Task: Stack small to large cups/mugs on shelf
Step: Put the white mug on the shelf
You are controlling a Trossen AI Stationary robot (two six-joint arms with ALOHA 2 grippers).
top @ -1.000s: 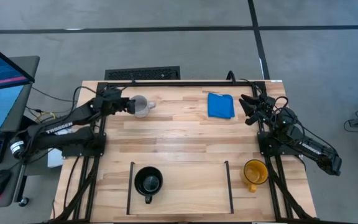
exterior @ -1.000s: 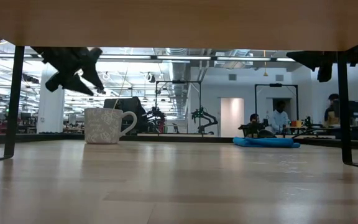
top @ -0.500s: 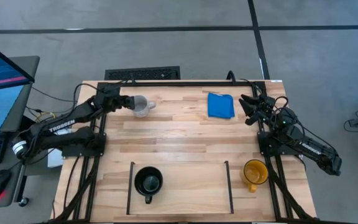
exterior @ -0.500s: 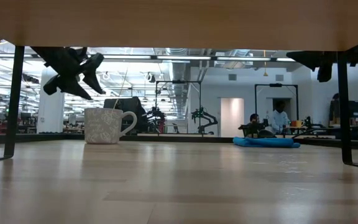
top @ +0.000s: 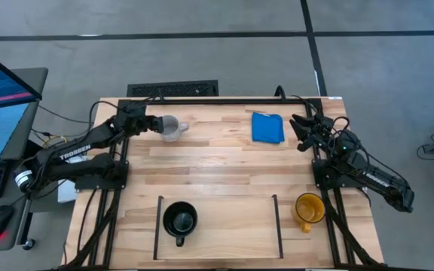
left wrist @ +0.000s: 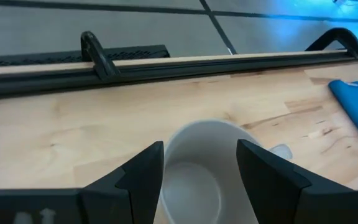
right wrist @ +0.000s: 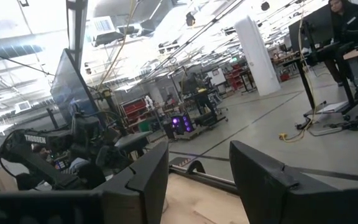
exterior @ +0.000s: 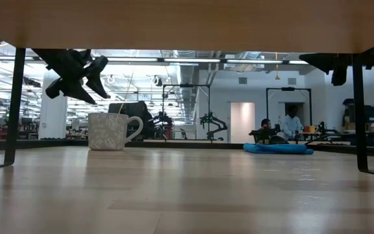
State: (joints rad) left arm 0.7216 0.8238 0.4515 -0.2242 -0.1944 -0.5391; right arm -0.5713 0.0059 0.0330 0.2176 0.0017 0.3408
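The left pincer [top: 154, 124] is hanging over the far left part of the counter [top: 224, 169], its fingers part open above and just left of the grey mug [top: 172, 129] without touching it. From the left wrist, that mug [left wrist: 204, 171] is showing between the two fingers [left wrist: 145, 171], its lower part cut off by the frame edge and its handle only partly visible. In the low view the left pincer [exterior: 76, 75] is sitting above and just left of the mug [exterior: 112, 131], clear of the rim.

The right pincer [top: 301, 132] is waiting at the far right edge, near the blue cloth [top: 267, 127]. Its fingers [right wrist: 145, 171] are standing apart with nothing between them; in the low view it is largely cut off.

The black mug [top: 179, 220] is standing on the shelf [top: 224, 226], near the left bar. The yellow mug [top: 308, 208] is sitting just outside the right bar, partly overlapped by the right arm's frame. People in the room behind are clearly visible.
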